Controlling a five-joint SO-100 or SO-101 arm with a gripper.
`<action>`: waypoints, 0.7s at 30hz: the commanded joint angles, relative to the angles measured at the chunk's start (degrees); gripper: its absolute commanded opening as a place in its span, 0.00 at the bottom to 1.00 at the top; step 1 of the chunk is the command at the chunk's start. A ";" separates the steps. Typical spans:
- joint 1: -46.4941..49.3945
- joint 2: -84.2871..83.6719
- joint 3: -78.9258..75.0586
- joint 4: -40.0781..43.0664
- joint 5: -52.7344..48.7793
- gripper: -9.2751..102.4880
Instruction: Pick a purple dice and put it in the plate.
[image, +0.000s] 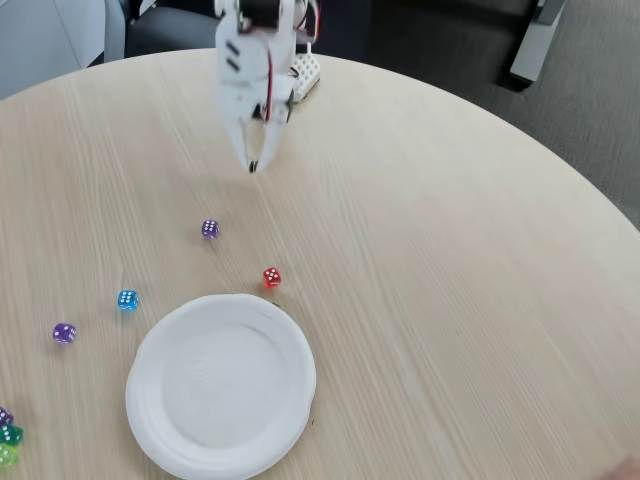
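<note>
Table round pale woodgrain, dark floor beyond

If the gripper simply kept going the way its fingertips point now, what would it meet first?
Probably bare table. The gripper points down, tips together, with nothing under it. The nearest purple dice lies lower left in the fixed view, off that line, though depth is unclear.

table: round, pale wood-grain | floor: dark grey carpet | light: even, soft
</note>
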 joint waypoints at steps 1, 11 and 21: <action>0.35 -7.03 -4.39 -8.79 1.85 0.10; 1.05 -21.80 -12.13 -19.34 3.34 0.14; 1.14 -28.39 -18.98 -19.34 7.91 0.16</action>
